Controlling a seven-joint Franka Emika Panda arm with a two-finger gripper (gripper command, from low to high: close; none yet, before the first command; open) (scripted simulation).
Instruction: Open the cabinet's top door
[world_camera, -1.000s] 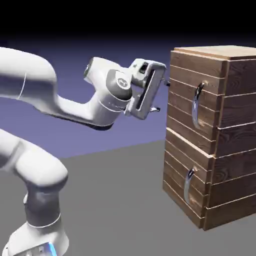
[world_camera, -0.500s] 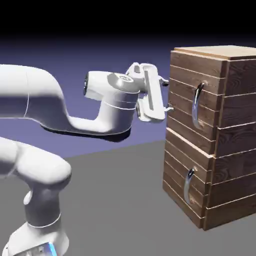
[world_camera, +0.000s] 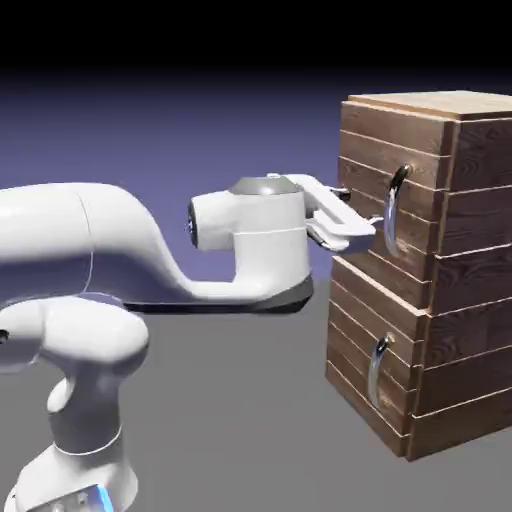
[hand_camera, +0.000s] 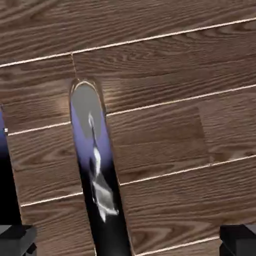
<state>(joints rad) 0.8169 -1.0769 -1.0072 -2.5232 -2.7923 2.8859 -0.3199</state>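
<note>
The cabinet (world_camera: 470, 260) of dark brown planks stands at the exterior view's right. Its top door (world_camera: 362, 165) is the upper front panel and lies flush, with a long curved silver handle (world_camera: 393, 210). My gripper (world_camera: 356, 216) points at that panel, close to the handle's lower half, open and holding nothing. In the hand view the top door's planks (hand_camera: 175, 125) fill the picture. The shiny handle (hand_camera: 95, 165) runs down it left of the middle. It shows between my two grey fingertips (hand_camera: 16, 241), which are wide apart at the bottom corners.
Below the top door is a shorter panel (world_camera: 350, 345) with a small curved handle (world_camera: 377, 368). The white forearm (world_camera: 110, 250) stretches level from the left at door height above the grey table (world_camera: 230, 420).
The hand has dropped lower, rolled over and moved right, from beside the door's upper left edge to just in front of the handle. The fingers stayed open.
</note>
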